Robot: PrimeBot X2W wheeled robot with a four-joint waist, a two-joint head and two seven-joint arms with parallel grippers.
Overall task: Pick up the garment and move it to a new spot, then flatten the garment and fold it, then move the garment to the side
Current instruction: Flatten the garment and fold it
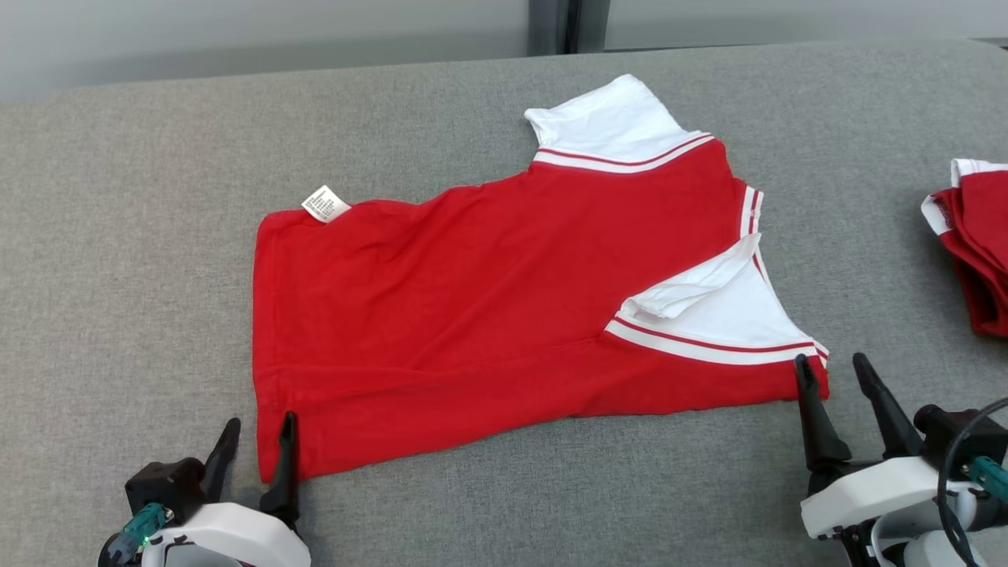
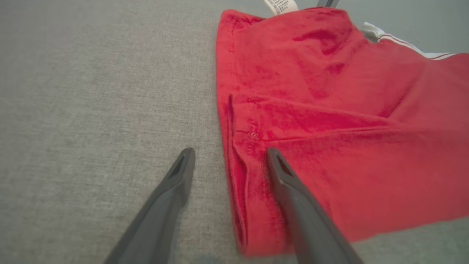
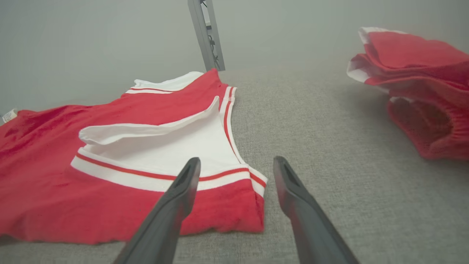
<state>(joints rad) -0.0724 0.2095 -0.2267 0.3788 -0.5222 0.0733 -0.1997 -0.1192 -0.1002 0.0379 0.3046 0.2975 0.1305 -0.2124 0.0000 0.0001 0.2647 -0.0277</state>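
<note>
Head view high, facing down; wrist views low, close, each sharing garment corner.

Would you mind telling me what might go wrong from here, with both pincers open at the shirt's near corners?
1. The left pincer straddles the shirt's hem corner, so it may pinch just the top layer.
2. The near sleeve lies flipped over, so folding now could trap that crease.
3. The pile lies close to the right pincer, and a sideways move might snag it.

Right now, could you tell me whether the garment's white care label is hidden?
No, the label sticks out at the far left corner of the garment.
</note>
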